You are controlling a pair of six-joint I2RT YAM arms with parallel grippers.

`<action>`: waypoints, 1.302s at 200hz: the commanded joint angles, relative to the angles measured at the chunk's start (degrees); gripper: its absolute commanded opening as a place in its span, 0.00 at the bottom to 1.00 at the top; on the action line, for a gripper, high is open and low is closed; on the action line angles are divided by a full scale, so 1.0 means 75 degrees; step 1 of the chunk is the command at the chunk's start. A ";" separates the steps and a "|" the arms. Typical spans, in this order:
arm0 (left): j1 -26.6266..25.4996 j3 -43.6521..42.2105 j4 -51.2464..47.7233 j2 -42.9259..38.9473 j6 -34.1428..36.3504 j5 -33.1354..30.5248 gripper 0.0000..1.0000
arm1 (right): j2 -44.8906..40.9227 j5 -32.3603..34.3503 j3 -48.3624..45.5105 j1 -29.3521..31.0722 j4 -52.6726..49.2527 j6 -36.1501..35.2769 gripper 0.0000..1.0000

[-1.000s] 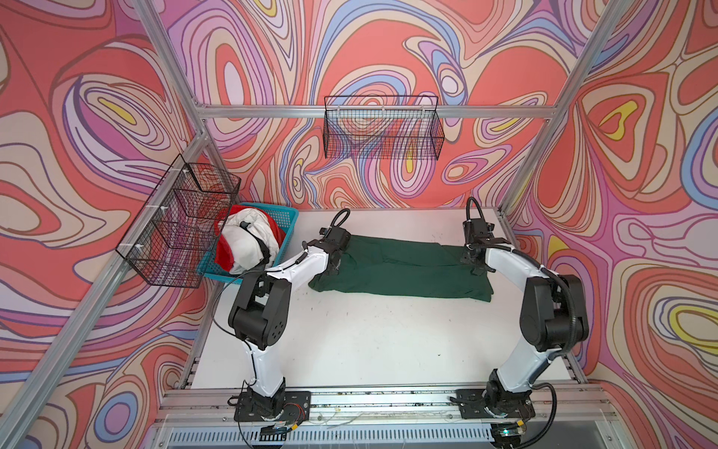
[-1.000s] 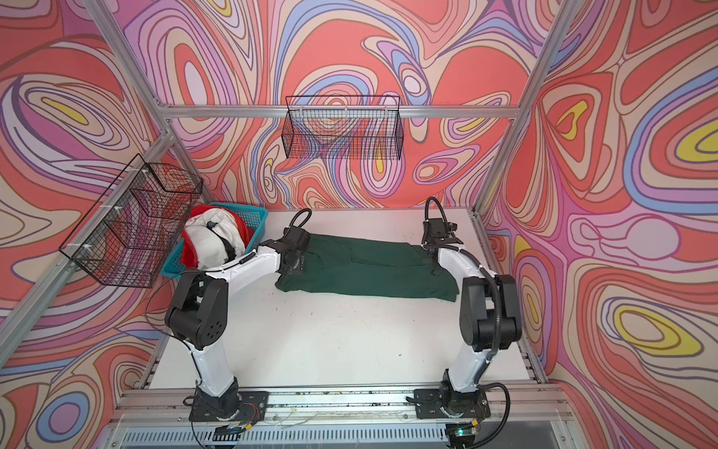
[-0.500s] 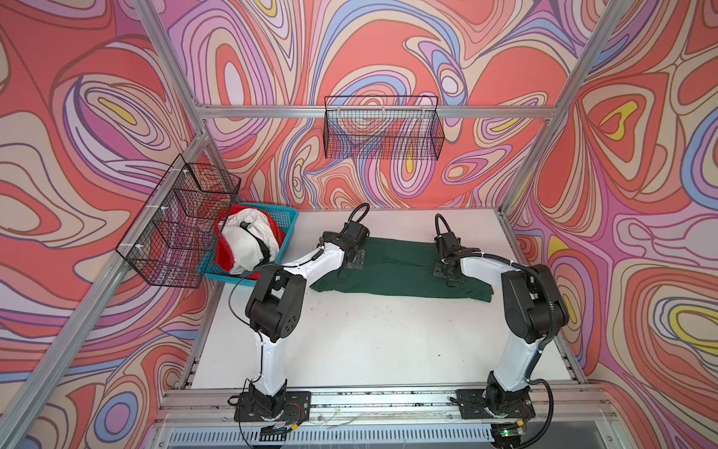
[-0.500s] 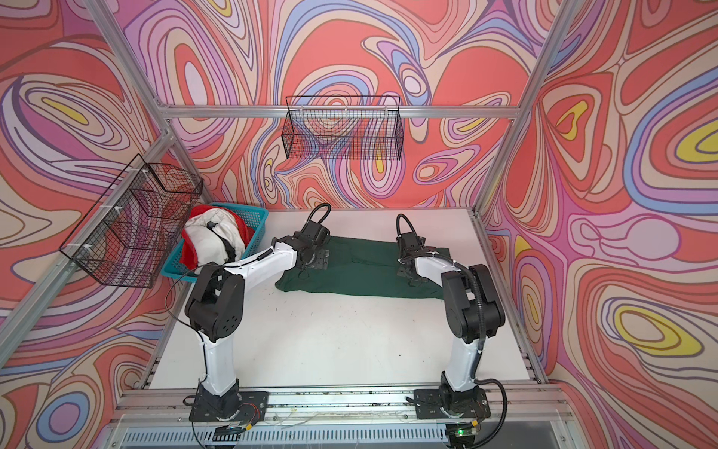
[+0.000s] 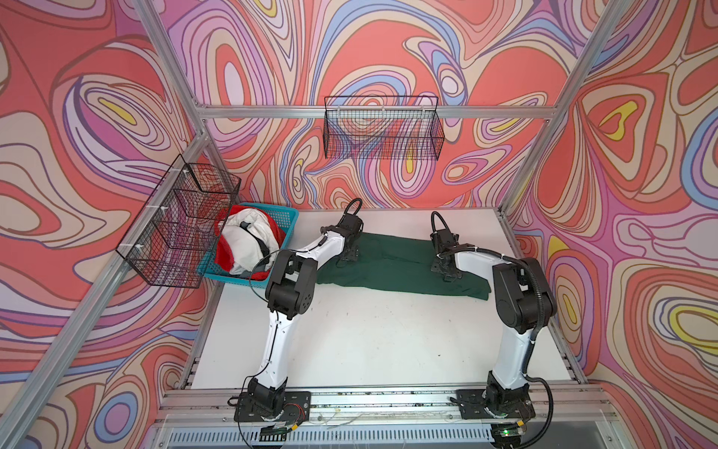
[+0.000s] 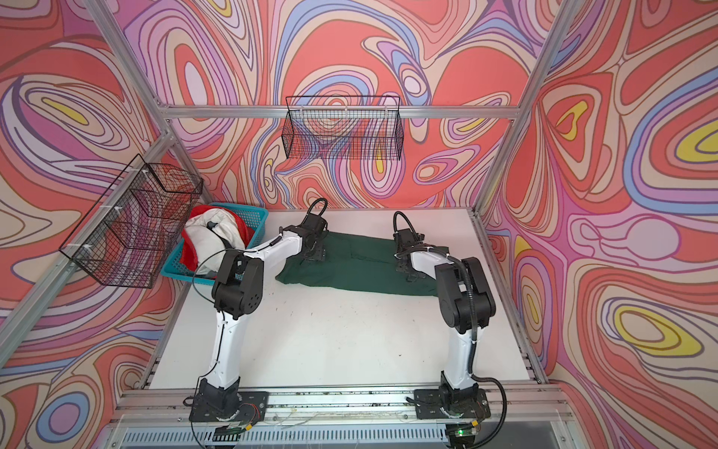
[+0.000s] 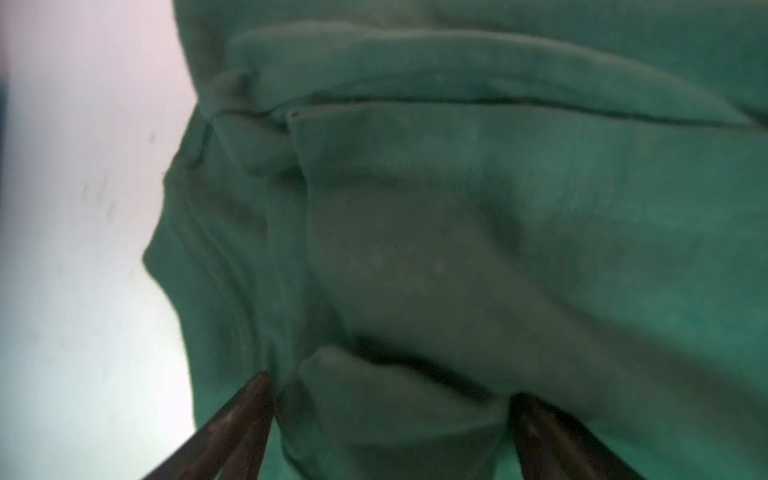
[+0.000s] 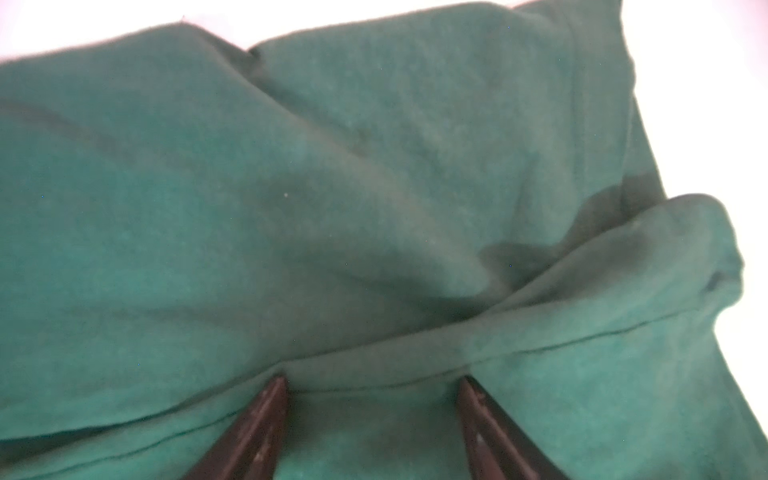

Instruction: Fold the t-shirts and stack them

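A dark green t-shirt (image 5: 396, 260) (image 6: 357, 260) lies folded into a long strip across the far half of the white table in both top views. My left gripper (image 5: 351, 254) (image 6: 314, 254) points down onto the strip near its left end. My right gripper (image 5: 447, 272) (image 6: 406, 270) points down onto it right of the middle. In the left wrist view the left gripper (image 7: 390, 386) is open, and a bulge of green cloth (image 7: 457, 208) lies between its fingers. In the right wrist view the right gripper (image 8: 372, 384) is open too, its tips pressing on a fold edge of the cloth (image 8: 332, 187).
A blue basket (image 5: 287, 225) (image 6: 258, 217) at the table's far left corner holds crumpled white and red t-shirts (image 5: 248, 245) (image 6: 209, 237). Black wire baskets hang on the back wall (image 5: 382, 128) and the left wall (image 5: 178, 221). Metal frame posts border the table.
Both grippers have slid inward along the green shirt from its two ends, and both elbows have swung inward and away from the table's front. The shirt lies about where it did.
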 commanded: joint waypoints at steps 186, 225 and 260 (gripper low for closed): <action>0.0098 0.5136 -0.0774 0.3146 0.3073 -0.0188 0.99 | -0.1096 -0.2416 -0.2022 0.4112 -0.0316 0.2462 0.69; 0.0144 0.5019 -0.0653 0.2964 0.3198 0.0148 1.00 | -0.1469 -0.2543 -0.1743 0.4347 -0.0758 0.2367 0.70; 0.0082 0.4587 -0.0216 0.2491 0.3391 0.0293 1.00 | -0.2292 -0.2460 -0.1106 0.4367 -0.1402 0.2116 0.74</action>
